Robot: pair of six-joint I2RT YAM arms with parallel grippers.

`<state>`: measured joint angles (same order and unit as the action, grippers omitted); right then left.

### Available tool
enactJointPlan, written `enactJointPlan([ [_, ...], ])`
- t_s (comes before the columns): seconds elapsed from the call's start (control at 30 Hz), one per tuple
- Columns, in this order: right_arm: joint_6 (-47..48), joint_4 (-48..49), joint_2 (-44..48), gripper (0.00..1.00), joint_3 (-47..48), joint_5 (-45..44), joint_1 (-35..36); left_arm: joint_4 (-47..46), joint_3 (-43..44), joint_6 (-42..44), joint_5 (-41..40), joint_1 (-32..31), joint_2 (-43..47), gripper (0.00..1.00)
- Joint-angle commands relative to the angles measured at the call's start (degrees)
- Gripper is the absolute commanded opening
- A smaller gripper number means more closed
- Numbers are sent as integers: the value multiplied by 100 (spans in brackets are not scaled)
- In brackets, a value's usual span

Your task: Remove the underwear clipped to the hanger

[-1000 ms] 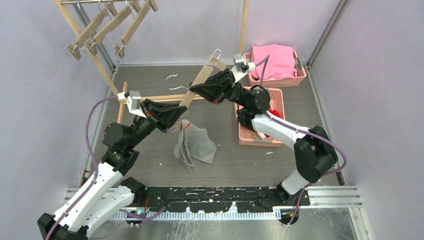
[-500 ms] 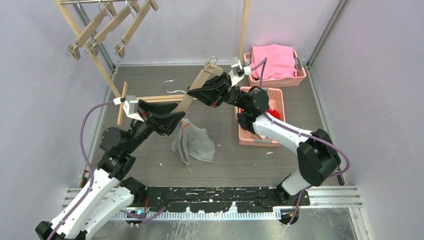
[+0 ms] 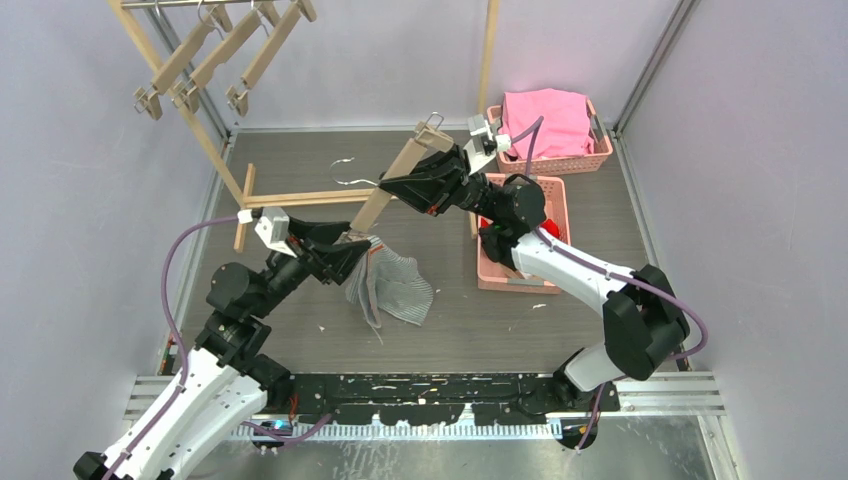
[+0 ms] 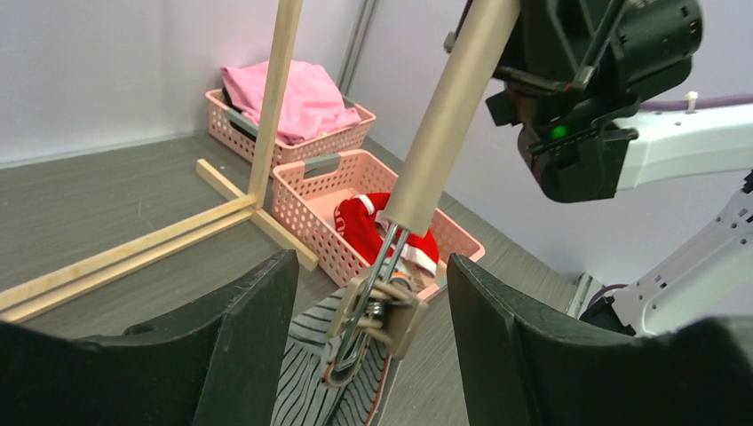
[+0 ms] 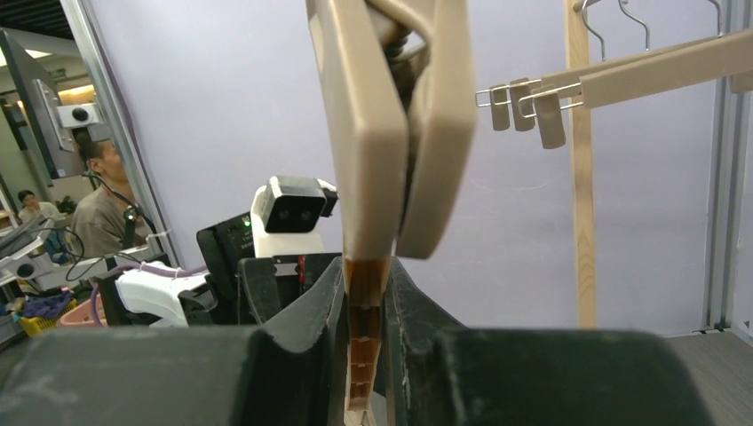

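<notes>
The right gripper (image 3: 388, 183) is pinched tight on the wooden hanger (image 3: 368, 212), holding it slanted above the table (image 3: 470, 325); down at its low end the left gripper (image 4: 371, 266) has its fingers spread wide, one on each side of the clip (image 4: 382, 315) and apart from it. The grey-and-white striped underwear (image 3: 400, 290) hangs from that clip, fanned out below it. The red underwear (image 4: 360, 222) lies in the pink basket (image 4: 306, 182) to the right.
</notes>
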<state>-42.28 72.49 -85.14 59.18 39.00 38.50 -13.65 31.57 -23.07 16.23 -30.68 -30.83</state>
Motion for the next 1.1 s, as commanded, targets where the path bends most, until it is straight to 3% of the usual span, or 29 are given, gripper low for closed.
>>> enactJointPlan([
  [0.0,95,225,358,1,32,-212,-8,-172,12,131,68,-17,17,62],
  [0.23,225,66,372,1,19,-267,-10,-280,10,216,325,-17,5,44],
  [0.37,272,15,367,1,-41,-303,-13,-336,-26,266,337,-17,61,17],
  [0.43,296,-10,373,1,-66,-308,-16,-321,-36,281,292,-17,103,9],
  [0.53,326,-63,392,1,-73,-308,-11,-291,-36,268,220,-16,185,15],
  [0.63,327,-81,410,1,-84,-306,-18,-280,-48,244,73,-13,309,43],
  [0.67,324,-78,419,1,-85,-306,-22,-294,-59,254,72,-17,350,42],
  [0.73,334,-75,435,1,-105,-320,-20,-293,-35,332,131,-13,387,16],
  [0.8,335,-85,446,1,-101,-332,-18,-228,2,353,91,-17,393,2],
  [1.0,309,-120,513,1,-99,-349,-39,-74,47,397,313,-17,369,0],
  [1.03,288,-121,538,1,-119,-387,-50,-36,61,414,402,-17,360,1],
  [1.07,272,-102,556,1,-146,-438,-60,-11,87,431,520,-17,346,9],
])
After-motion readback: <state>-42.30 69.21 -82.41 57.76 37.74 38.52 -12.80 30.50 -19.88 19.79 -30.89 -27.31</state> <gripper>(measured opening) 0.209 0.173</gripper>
